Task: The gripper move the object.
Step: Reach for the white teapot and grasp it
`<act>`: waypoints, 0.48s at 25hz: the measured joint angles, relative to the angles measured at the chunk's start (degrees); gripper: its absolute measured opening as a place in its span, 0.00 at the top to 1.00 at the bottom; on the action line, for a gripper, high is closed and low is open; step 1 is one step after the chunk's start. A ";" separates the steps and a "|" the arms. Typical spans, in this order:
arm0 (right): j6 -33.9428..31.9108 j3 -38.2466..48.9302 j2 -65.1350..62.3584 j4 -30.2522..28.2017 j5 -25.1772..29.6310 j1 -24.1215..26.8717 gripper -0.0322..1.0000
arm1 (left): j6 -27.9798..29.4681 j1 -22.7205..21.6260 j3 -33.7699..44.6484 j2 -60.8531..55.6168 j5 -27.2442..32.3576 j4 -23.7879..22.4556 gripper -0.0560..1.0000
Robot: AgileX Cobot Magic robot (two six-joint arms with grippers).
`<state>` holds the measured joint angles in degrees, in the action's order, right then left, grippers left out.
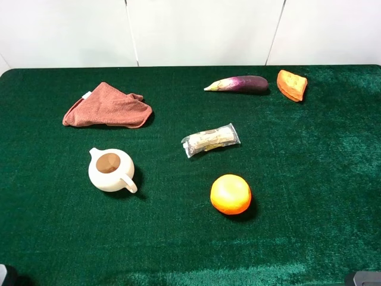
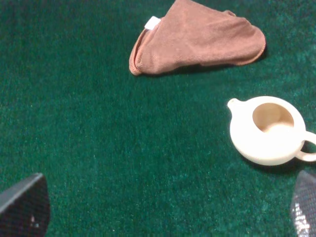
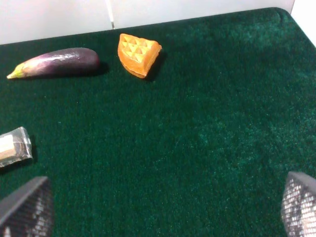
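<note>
The cream-white pitcher (image 1: 111, 170) stands upright on the green cloth at centre left, brown inside, spout toward the back left, loop handle toward the front right. It also shows in the left wrist view (image 2: 267, 130), off to one side of the fingers. My left gripper (image 2: 163, 210) is open and empty; its two black fingertips (image 2: 23, 206) stand wide apart above bare cloth, well short of the pitcher. My right gripper (image 3: 163, 207) is open and empty over bare cloth on the right. Only small bits of both arms show at the bottom corners of the high view.
A brown cloth (image 1: 107, 106) lies behind the pitcher. An orange fruit (image 1: 230, 193), a wrapped snack (image 1: 210, 140), an eggplant (image 1: 239, 84) and an orange waffle wedge (image 1: 292, 84) lie in the middle and back right. White wall (image 1: 196, 30) behind the table.
</note>
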<state>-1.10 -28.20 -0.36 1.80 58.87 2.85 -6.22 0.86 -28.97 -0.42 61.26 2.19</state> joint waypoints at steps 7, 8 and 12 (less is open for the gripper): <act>0.00 0.00 0.00 0.00 0.00 0.00 0.30 | 0.00 0.00 -2.21 5.00 0.39 0.00 0.01; 0.00 0.00 0.00 0.00 0.00 0.00 0.30 | 0.00 0.00 -2.69 6.82 0.39 0.00 0.01; 0.00 0.00 0.00 0.00 0.00 0.00 0.30 | 0.00 0.00 -4.96 14.25 0.44 0.87 0.01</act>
<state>-1.10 -28.20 -0.36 1.80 58.87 2.85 -6.22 0.86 -33.93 13.83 61.71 3.06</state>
